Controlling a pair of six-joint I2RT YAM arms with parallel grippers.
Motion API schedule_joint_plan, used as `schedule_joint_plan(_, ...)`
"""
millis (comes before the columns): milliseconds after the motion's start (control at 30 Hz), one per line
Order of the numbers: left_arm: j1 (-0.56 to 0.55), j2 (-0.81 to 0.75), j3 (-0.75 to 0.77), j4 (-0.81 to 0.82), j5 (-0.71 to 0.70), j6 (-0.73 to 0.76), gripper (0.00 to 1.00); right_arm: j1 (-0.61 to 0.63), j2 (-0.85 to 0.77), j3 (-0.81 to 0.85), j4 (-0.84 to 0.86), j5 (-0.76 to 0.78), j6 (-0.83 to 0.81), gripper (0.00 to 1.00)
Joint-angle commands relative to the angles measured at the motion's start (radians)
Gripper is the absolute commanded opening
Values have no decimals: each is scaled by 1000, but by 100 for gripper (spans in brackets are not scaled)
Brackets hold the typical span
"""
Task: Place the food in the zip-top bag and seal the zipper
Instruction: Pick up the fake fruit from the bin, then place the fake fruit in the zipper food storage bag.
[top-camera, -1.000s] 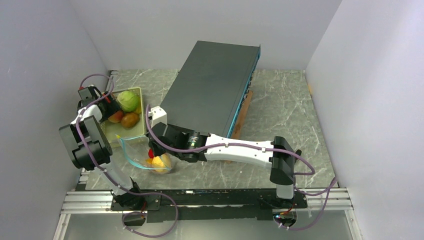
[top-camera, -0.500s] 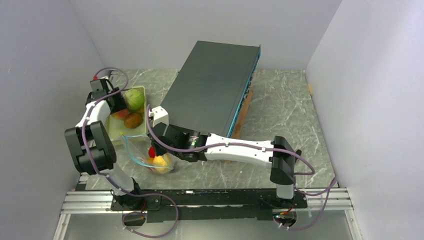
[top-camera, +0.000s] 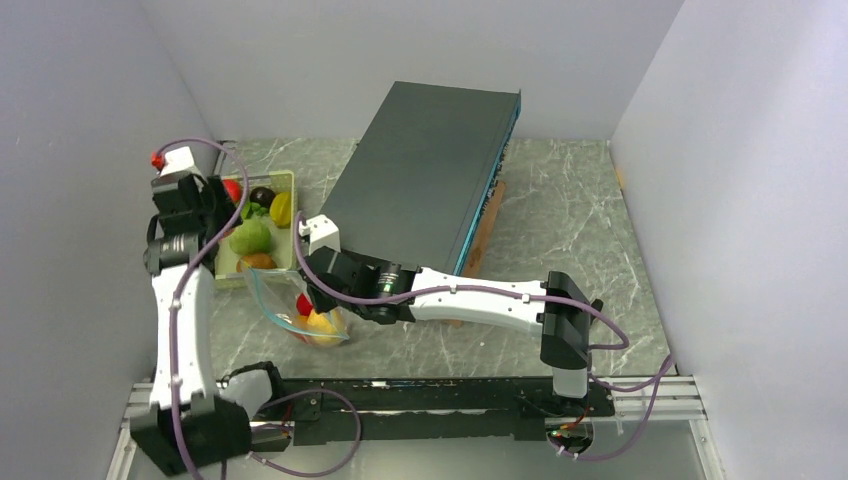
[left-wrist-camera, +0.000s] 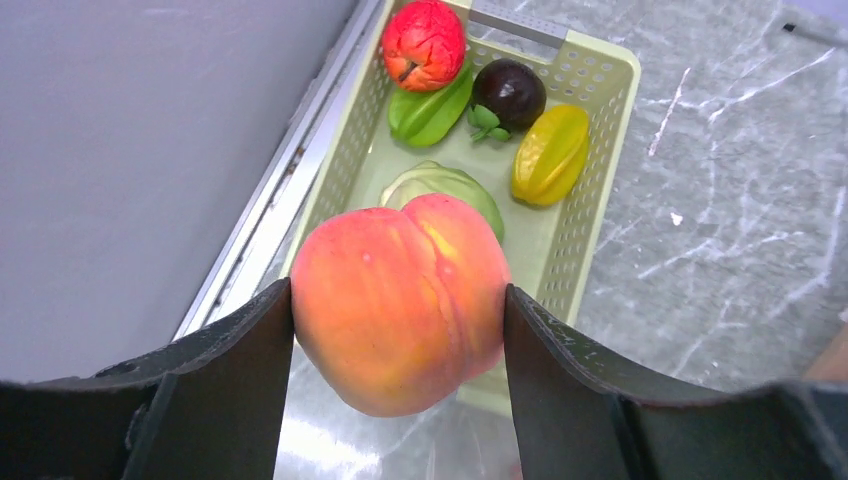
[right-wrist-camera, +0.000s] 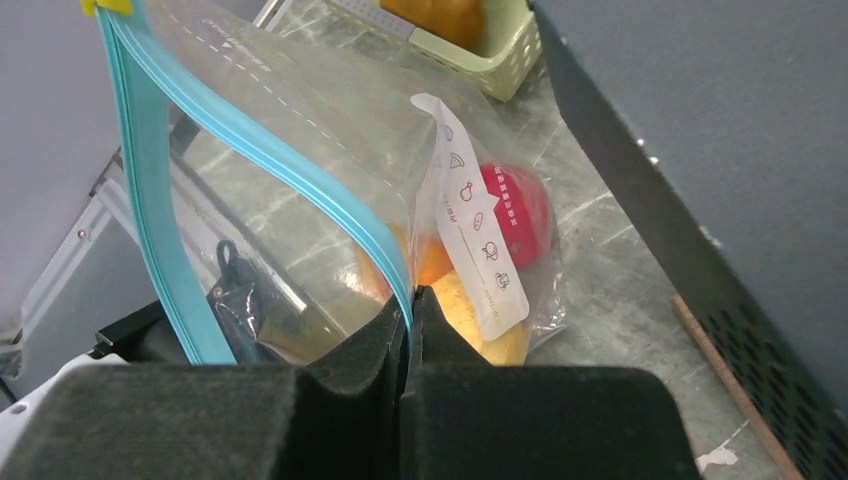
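Our left gripper (left-wrist-camera: 400, 335) is clamped on the peach (left-wrist-camera: 400, 290), one finger on each flank. It is raised above the basket (left-wrist-camera: 585, 240), which sits by the table's (top-camera: 580, 220) left edge toward the far corner. The bag (top-camera: 290, 305) lies just nearer, toward the near left corner. Our right gripper (right-wrist-camera: 410, 320) is pinched tight on its rim at the zipper (right-wrist-camera: 150, 200), holding the mouth up. A red piece (right-wrist-camera: 520, 215) and a yellow piece (right-wrist-camera: 455, 305) are inside already. We judge the step in hand to be carrying the peach to that mouth. We should lift it clear over the basket wall, come down between the two teal lips rather than onto one, and let go only when low inside. The mouth looks narrow for so round a fruit, though the overhead view is too small to be sure, so the right gripper should hold firm.
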Motion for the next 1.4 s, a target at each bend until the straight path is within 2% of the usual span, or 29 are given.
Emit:
schedule_joint_plan(0,3,-225,0,-195,-51,-65,0,-4,-51,-5,37,-19,-1,0)
schedule_joint_plan(200,3,-500,64,-435,-16,-63,0,-3,-69,-26,66,-17,-1,0)
schedule_joint_plan(333,3,-597,166,-559,40,-55,0,-4,-54,-7,54,-19,-1,0)
schedule_joint_plan(433,-9,-637,198,-617,148,-68,0,-4,-54,1,55,-12,1,0)
schedule_joint_plan(667,-55,-724,111,-597,421,-179,0,-4,-48,28,49,21,-3,0)
schedule_joint_plan(900,-84,-746,163,-662,429,-219,0,-14,-19,91,10,1,40,0)
schedule_joint_plan(1000,-85,-759,89,-640,442,-227,0,-21,-30,90,28,-48,67,0)
schedule_joint_plan(1100,-84,-808,-41,-501,525,-243,0,-36,-39,83,40,-118,114,0)
schedule_joint_plan(1233,-84,-874,-156,-426,441,-243,0,-88,-38,71,43,-260,194,0)
schedule_joint_plan(1367,-85,-875,-224,-440,328,-224,0,-101,-50,33,70,-297,217,0)
